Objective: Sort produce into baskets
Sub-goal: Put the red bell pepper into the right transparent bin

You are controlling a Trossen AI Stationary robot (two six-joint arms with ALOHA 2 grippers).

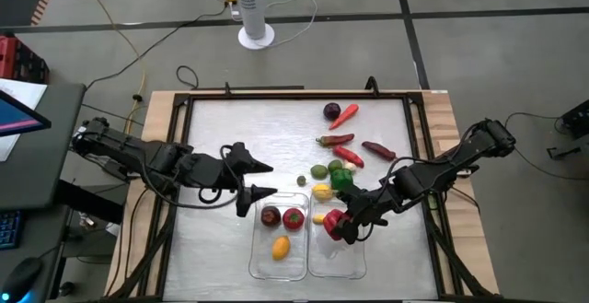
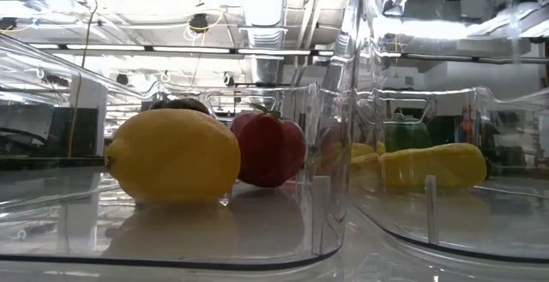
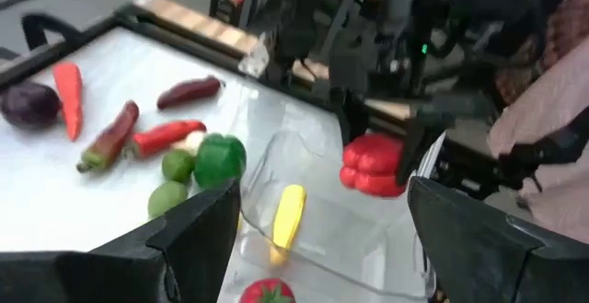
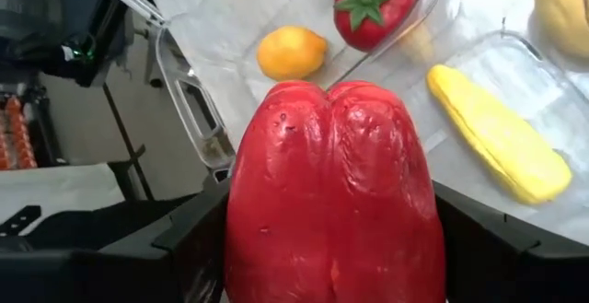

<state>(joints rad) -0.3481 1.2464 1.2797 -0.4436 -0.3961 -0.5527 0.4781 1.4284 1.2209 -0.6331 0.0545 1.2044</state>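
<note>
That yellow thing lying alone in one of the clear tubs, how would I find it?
Look at the two clear tubs near the table's front edge and take the right tub. The corn lies at its far end, beside the right tool holding a red pepper. It is long and yellow, unlike the rounder lemon next door.

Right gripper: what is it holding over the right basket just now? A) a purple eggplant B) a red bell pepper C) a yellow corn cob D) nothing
B: the right gripper is shut on the red bell pepper above the right basket, where the corn already lies.
</note>
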